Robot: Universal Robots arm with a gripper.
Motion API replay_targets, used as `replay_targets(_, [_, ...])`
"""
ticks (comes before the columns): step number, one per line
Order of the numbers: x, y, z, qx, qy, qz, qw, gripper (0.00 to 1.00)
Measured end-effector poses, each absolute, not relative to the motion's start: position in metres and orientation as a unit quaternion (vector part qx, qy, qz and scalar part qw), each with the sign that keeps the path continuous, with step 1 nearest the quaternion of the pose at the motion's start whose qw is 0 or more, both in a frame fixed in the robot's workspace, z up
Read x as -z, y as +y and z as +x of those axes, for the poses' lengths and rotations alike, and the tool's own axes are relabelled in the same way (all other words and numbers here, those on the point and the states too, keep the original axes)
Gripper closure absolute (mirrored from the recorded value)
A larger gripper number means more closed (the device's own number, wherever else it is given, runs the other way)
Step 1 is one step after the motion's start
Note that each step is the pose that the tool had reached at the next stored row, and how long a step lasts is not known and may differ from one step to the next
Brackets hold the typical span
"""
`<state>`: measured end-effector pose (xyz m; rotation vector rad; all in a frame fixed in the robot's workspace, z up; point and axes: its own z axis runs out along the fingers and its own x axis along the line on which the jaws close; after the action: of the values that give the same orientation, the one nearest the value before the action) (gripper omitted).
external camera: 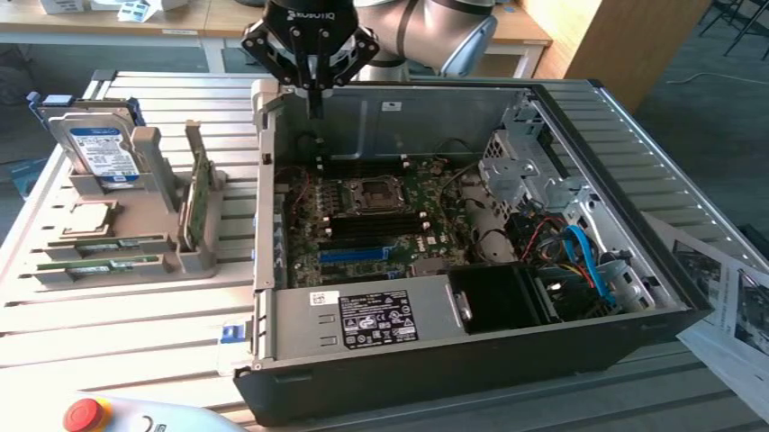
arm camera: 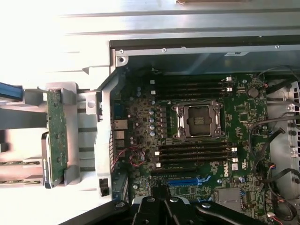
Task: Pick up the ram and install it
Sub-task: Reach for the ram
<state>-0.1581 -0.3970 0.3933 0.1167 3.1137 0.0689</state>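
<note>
The motherboard (arm camera: 243,117) bears a white Dell logo (arm camera: 233,165) (turned sideways).

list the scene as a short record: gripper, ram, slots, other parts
gripper: above the motherboard in the open case, jaws together, empty
ram: upright in the grey holder beside the case, untouched
memory slots: no stick seen in them
hard drive: upright in the holder
processor: flat on the holder

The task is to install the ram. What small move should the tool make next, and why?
Probably shift the tool toward the exterior view's left, over the grey plastic holder. The thin green ram stick stands upright there, not yet grasped, while the tool hangs above the motherboard in the open black computer case.
</note>
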Motion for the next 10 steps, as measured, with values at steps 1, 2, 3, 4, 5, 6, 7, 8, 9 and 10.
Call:
replay_targets(1, [-0.393, -0.397, -0.159, -0.022, 0.999, 0.037, 0.012, 0.89])
replay_targets(2, [-0.393, -0.397, -0.161, -0.022, 0.999, 0.037, 0.012, 0.89])
replay_targets(3, [-0.393, -0.397, -0.162, -0.022, 0.999, 0.037, 0.013, 0.89])
replay_targets(4, [-0.393, -0.397, -0.164, -0.022, 0.999, 0.037, 0.013, 0.89])
replay_targets(5, [-0.393, -0.397, -0.165, -0.022, 0.999, 0.037, 0.012, 0.89])
replay_targets(6, [-0.393, -0.396, -0.167, -0.022, 0.999, 0.037, 0.013, 0.89])
replay_targets(7, [-0.393, -0.396, -0.168, -0.022, 0.999, 0.037, 0.013, 0.89])
replay_targets(8, [-0.393, -0.396, -0.170, -0.022, 0.999, 0.037, 0.012, 0.89])
replay_targets(9, [-0.393, -0.396, -0.172, -0.022, 0.999, 0.037, 0.013, 0.89])
replay_targets(10, [-0.393, -0.396, -0.173, -0.022, 0.999, 0.037, 0.012, 0.89])
